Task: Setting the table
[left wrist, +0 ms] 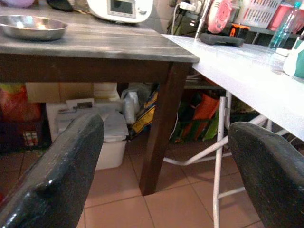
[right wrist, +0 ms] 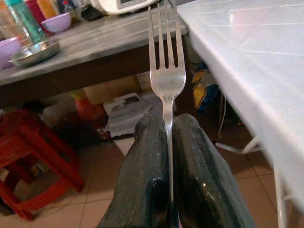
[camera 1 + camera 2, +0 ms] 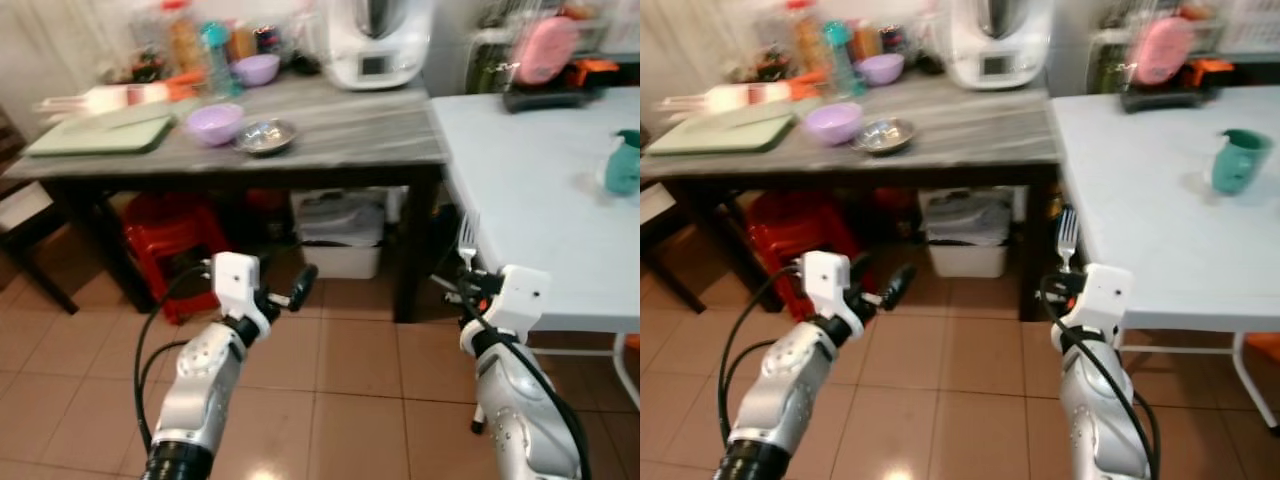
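- Gripping a silver fork (image 2: 166,71) by its handle, the right end effector (image 2: 169,156) has both black fingers pressed tight against it; the tines point up, just beside the near left edge of the white tabletop (image 3: 540,190).
- The fork stands upright, above the tiled floor (image 3: 350,370) and clear of the white tabletop's surface.
- The left end effector (image 1: 161,156) hovers at about table height over the floor with its fingers (image 1: 61,161) spread wide and nothing between them.
- A teal cup (image 3: 1238,160) stands on the white tabletop, toward the far right.
- On the grey tabletop (image 3: 350,125) to the left sit a steel bowl (image 3: 265,135) touching a purple bowl (image 3: 214,123), a green cutting board (image 3: 100,135) further left, and a white kitchen appliance (image 3: 378,40) at the far edge.
- The appliance has a small display, but any writing on it is too blurred to read.
- A red stool (image 3: 165,235) and a white bin (image 3: 342,235) sit under the grey tabletop.
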Motion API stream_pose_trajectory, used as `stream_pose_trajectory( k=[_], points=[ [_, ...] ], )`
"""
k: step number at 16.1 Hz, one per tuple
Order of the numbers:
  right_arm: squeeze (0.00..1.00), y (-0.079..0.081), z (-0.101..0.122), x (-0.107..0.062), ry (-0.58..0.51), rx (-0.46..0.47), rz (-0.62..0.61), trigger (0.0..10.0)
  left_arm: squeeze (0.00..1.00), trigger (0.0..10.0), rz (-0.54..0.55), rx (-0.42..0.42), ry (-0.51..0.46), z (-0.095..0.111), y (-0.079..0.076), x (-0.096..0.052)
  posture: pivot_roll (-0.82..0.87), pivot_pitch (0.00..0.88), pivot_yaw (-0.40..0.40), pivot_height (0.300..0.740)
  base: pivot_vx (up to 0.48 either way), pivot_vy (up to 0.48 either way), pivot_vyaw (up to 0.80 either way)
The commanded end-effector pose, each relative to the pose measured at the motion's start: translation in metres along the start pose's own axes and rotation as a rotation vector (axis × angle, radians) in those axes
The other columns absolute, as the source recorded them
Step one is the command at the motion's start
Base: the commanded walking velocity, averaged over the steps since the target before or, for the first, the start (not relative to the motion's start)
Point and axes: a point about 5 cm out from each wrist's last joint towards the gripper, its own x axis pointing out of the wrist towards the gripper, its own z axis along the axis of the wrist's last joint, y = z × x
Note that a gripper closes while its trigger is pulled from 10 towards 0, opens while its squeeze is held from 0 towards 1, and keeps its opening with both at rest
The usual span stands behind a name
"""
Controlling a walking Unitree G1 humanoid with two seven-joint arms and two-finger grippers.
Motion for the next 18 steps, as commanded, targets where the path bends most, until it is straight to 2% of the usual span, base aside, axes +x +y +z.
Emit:
stream_pose_trajectory(
  k=[1, 5, 9, 18],
  points=[
    [0.0, 0.007, 0.005, 0.002, -0.026, 0.011, 0.024, 10.0, 0.0, 10.0, 0.013, 0.028, -0.013, 0.007, 0.007, 0.0, -0.06, 0.0, 0.07, 0.74, 0.0, 0.364, 0.75],
    [0.0, 0.006, 0.005, 0.002, -0.029, 0.002, 0.023, 10.0, 0.0, 10.0, 0.018, 0.047, -0.025, 0.009, 0.008, -0.001, -0.06, 0.0, 0.071, 0.74, 0.0, 0.0, 0.14],
    [0.0, 0.006, 0.007, 0.002, -0.038, -0.007, 0.023, 10.0, 0.0, 10.0, -0.039, 0.015, -0.045, 0.011, 0.004, 0.0, -0.07, 0.0, 0.071, 0.74, 0.0, 0.0, 0.0],
    [0.0, 0.006, 0.007, 0.003, -0.033, 0.004, 0.022, 10.0, 0.0, 10.0, -0.077, -0.017, -0.05, 0.009, -0.002, 0.0, -0.07, 0.0, 0.064, 0.74, 0.418, 0.0, 0.0]
  ],
)
